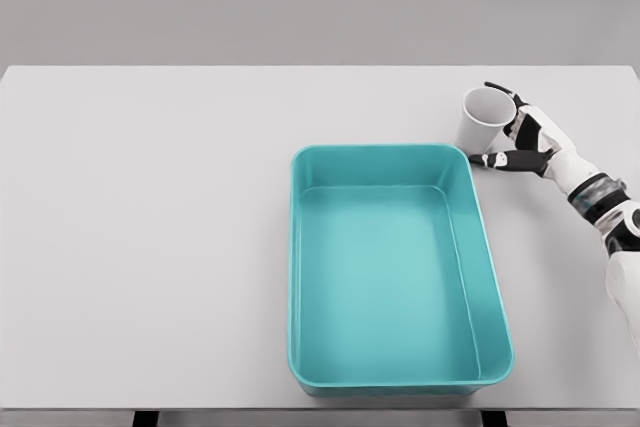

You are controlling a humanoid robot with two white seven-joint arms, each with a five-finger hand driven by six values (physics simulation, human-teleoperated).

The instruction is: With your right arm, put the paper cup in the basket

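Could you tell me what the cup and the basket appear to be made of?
The cup looks like white paper or thin card: matte, with thin walls and an open rim. The basket looks like moulded teal plastic: smooth, slightly glossy, with rounded corners and a rolled rim. Both are simulator renders, so the look is only a guide.

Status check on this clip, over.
Right robot hand open at white paper cup, upright on table. Teal plastic basket empty, beside it. Path clear. Left arm unseen.
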